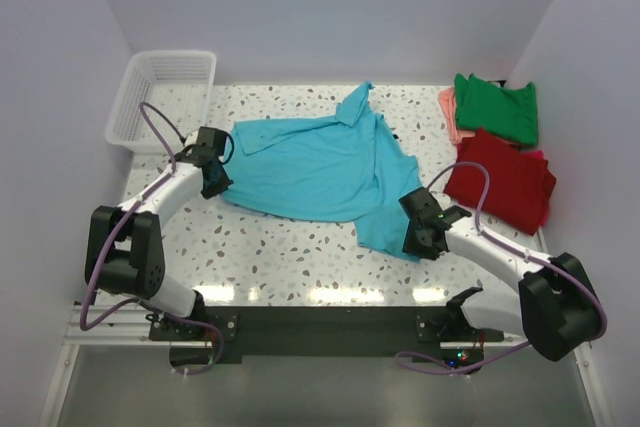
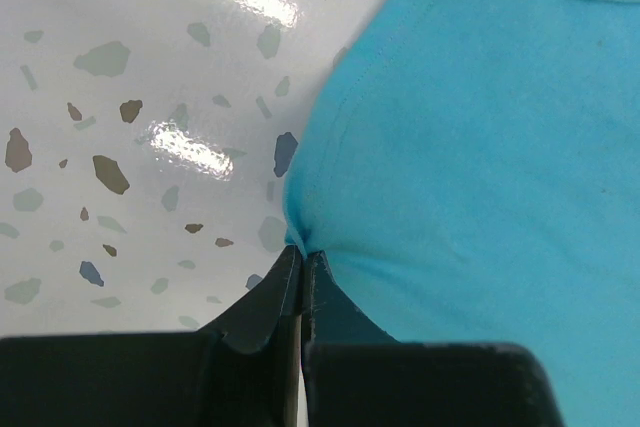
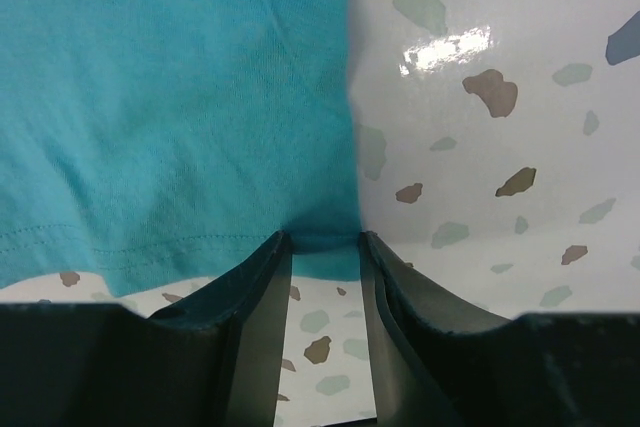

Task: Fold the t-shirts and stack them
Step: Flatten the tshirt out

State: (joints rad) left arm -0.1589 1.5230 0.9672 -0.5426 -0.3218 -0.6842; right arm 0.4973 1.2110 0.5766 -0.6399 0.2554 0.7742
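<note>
A turquoise t-shirt [image 1: 320, 167] lies spread and rumpled on the speckled table [image 1: 300, 257]. At its left edge my left gripper [image 1: 215, 187] is shut on a pinch of the hem; the left wrist view shows the jaws [image 2: 302, 252] closed tight on the turquoise cloth [image 2: 480, 147]. My right gripper [image 1: 415, 247] is at the shirt's near right corner. In the right wrist view its jaws [image 3: 325, 237] stand apart, with the corner of the turquoise shirt [image 3: 170, 97] between the fingertips. Folded red [image 1: 500, 182], green [image 1: 497, 107] and salmon-pink [image 1: 450, 112] t-shirts lie at the right.
A white lattice basket [image 1: 160, 97] stands at the back left corner. Walls close in the table on the left, back and right. The arm bases sit on a dark rail [image 1: 320, 332] along the near edge.
</note>
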